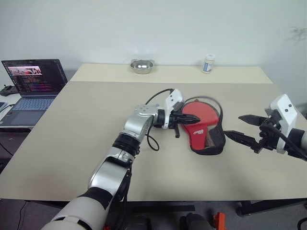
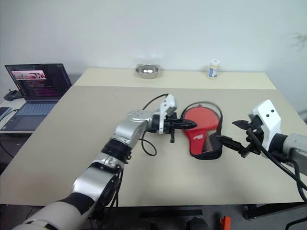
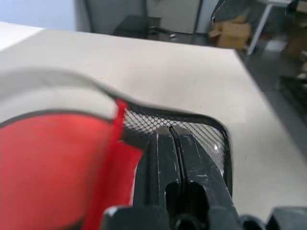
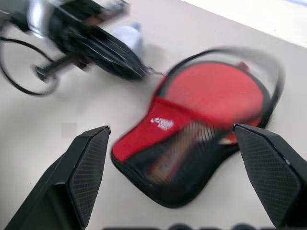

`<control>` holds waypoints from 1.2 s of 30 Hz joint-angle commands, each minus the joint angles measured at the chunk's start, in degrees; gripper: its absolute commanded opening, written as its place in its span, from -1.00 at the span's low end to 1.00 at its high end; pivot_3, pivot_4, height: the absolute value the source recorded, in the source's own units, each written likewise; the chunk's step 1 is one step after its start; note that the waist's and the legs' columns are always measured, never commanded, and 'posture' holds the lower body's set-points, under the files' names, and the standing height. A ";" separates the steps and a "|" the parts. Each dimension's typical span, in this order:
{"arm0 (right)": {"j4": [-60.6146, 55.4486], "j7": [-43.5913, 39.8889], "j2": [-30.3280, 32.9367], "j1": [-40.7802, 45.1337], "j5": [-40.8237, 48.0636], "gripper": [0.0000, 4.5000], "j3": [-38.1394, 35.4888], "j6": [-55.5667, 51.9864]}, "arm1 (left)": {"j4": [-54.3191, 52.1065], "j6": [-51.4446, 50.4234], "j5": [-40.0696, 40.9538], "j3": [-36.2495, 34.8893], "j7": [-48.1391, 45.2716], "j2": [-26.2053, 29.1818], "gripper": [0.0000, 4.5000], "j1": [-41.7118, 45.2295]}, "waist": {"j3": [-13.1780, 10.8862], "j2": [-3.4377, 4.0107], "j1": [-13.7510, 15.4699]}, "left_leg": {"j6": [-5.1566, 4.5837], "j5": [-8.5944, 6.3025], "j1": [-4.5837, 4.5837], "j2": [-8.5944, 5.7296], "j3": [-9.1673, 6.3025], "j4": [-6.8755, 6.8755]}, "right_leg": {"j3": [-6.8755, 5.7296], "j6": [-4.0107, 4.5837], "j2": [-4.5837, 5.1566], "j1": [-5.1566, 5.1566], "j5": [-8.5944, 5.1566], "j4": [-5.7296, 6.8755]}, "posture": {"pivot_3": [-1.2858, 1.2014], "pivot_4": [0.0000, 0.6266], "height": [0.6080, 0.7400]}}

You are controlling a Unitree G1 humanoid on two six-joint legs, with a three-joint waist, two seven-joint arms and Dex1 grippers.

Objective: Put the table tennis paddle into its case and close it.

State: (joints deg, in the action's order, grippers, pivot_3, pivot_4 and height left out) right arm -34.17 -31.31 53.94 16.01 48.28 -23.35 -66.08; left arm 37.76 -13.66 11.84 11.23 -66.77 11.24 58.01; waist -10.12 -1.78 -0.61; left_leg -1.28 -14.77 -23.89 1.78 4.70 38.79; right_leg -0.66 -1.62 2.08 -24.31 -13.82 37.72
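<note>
Now the left gripper (image 1: 195,118) was pressed tight together right at the case's (image 1: 206,136) left edge, apparently pinching the zip there, though the pull itself was too small to make out. The case lay flat on the worktop (image 1: 86,124) between both grippers, the table tennis paddle (image 1: 204,111) tucked inside, red face showing. The right gripper (image 1: 240,128) hovered just beside it, fingers spread wide.
</note>
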 commanded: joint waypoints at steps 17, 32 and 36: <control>38.65 4.75 -13.52 16.50 -19.85 1.00 16.37 14.14 | -29.08 -10.79 7.78 -6.15 0.11 12.43 -0.99 -11.82 | 0.00 0.01 0.30 | 0.01 0.01 0.00 -0.05 0.09 0.11 | -0.02 0.21 0.08 0.04 0.16 0.04 | 0.03 -0.52 1.00; 52.86 -0.98 -19.60 18.91 -28.84 1.00 22.40 20.67 | -31.40 -11.16 8.65 -6.21 -1.37 18.96 -0.99 -15.10 | 0.00 0.02 0.21 | 0.02 0.02 0.01 -0.06 0.10 0.09 | -0.03 0.22 0.10 0.04 0.16 0.07 | 0.03 -0.52 1.00; 55.56 -2.06 -20.96 19.68 -30.69 0.82 23.85 20.90 | -31.12 -10.63 8.24 -5.79 -1.46 19.29 -1.00 -15.39 | 0.02 0.02 0.01 | 0.02 0.02 0.05 -0.05 0.11 0.09 | -0.02 0.22 0.10 0.05 0.16 0.11 | 0.03 -0.52 1.00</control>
State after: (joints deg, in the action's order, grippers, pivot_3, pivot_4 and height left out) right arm 20.03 -32.56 33.61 35.67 18.90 -1.05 -44.82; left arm 8.74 -24.92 19.30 6.37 -68.17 29.97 42.58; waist -10.11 -1.75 -0.61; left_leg -1.25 -14.75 -23.81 1.74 4.82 38.88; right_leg -0.67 -1.40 2.17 -24.24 -13.66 37.84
